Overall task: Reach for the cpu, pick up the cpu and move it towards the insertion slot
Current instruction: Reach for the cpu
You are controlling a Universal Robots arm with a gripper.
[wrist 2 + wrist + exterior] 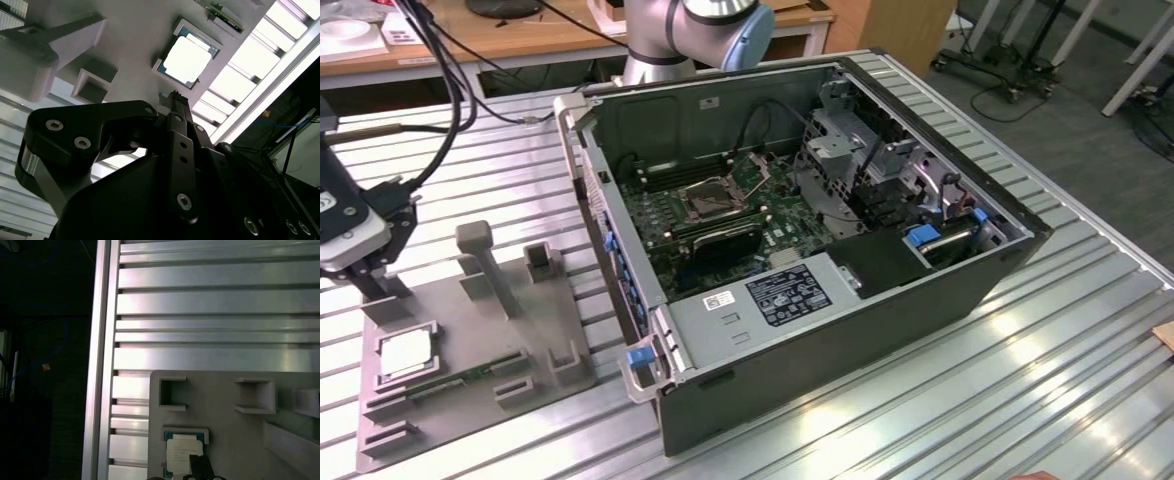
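Exterior view: open computer case (961, 290), then grey fixture plate (460, 335) beside it; the gripper (374, 288) hovers over the plate, open or closed I cannot tell; insertion slot (707, 200) inside the case; cpu (407, 352) lies in the plate's pocket.

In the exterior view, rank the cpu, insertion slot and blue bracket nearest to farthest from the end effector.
1. cpu, on the grey fixture beside the end effector.
2. insertion slot, inside the computer case.
3. blue bracket, toward the exterior view's right.
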